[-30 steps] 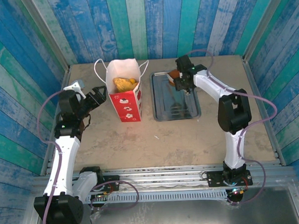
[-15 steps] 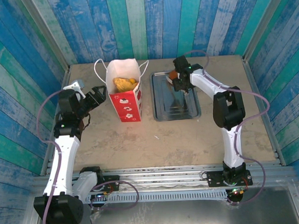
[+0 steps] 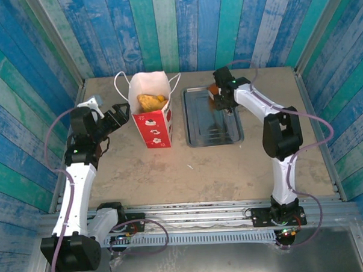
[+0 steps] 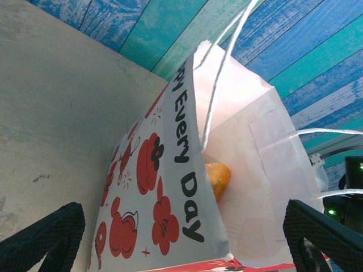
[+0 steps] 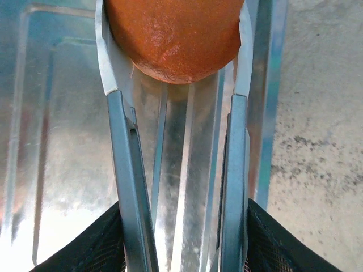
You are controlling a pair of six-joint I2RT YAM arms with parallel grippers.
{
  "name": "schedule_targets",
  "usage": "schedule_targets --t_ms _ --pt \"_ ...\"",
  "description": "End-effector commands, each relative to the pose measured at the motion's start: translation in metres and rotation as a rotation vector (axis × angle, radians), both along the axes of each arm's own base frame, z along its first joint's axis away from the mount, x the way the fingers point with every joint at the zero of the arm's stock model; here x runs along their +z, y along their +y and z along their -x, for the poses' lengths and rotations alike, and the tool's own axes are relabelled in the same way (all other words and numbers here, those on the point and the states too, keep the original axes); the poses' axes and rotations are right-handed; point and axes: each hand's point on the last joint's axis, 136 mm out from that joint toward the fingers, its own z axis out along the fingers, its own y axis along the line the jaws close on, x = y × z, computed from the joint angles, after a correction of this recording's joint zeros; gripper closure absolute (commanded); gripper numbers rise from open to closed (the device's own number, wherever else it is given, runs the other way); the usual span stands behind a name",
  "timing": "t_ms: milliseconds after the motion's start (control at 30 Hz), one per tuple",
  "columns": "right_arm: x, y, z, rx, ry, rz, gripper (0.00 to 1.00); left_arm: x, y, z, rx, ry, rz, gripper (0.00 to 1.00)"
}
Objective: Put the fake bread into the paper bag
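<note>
Right gripper (image 3: 222, 97), tongs (image 5: 122, 147) tighter around bun (image 5: 173, 34)

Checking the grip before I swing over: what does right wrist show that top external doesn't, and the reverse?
Right wrist: the tongs with both blades pressed on the sides of the bun, and the right gripper shut on them.
Top external: the bag upright left of the tray, bread already inside, and the open left gripper beside the bag.
Both: the bun over the tray, and the table.
</note>
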Motion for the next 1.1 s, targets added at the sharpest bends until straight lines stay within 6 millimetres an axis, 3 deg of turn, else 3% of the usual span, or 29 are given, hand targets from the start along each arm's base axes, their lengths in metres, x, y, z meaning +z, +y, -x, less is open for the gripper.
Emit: schedule_targets --t_ms 0,267,400,633,867,1067 --pt "0.058 -0.006 0.011 -0.013 -0.113 -0.032 0.50 0.012 -0.005 -0.002 -0.037 -0.016 0.012 0.06" --pt "0.131 -0.005 0.063 0.037 -0.232 -0.097 0.51 0.007 -0.011 -0.015 -0.056 0.015 0.063 0.00" --pt "0.172 -0.004 0.092 0.061 -0.302 -0.126 0.52 0.007 -0.016 -0.025 -0.074 0.007 0.124 0.09" --pt "0.243 0.019 0.132 0.146 -0.448 -0.168 0.52 -0.006 -0.022 -0.043 -0.097 0.035 0.183 0.22" --pt "0.292 0.067 0.159 0.253 -0.528 -0.231 0.53 -0.009 -0.027 -0.055 -0.126 0.038 0.214 0.42" --pt "0.296 0.128 0.168 0.383 -0.501 -0.268 0.53 -0.007 -0.029 -0.060 -0.129 0.032 0.241 0.57"
